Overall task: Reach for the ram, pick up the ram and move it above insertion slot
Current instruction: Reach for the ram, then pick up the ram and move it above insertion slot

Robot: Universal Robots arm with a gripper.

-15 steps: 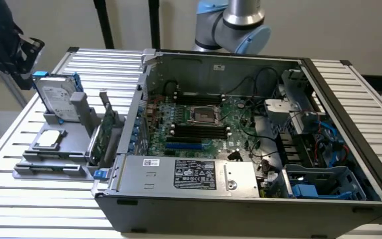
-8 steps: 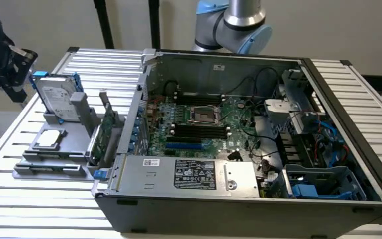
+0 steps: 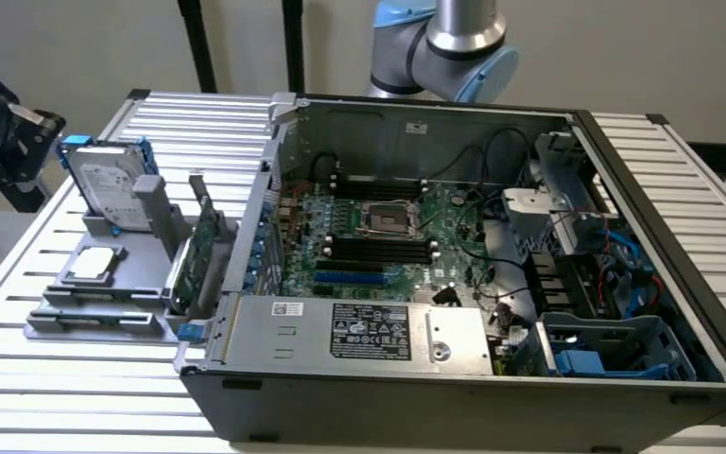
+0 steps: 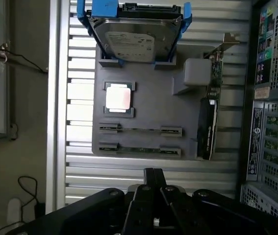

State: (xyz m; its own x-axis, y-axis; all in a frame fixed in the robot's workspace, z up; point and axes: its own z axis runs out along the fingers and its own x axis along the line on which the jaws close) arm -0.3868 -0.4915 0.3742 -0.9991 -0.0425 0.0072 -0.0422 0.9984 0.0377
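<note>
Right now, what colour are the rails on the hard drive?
Blue rails on the silver hard drive, clearest in the wrist view.

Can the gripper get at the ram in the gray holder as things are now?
Probably yes. The ram stands on edge in the gray holder with nothing over it. The hard drive and the expansion card stand apart from it, and the gripper hangs clear of them.
</note>
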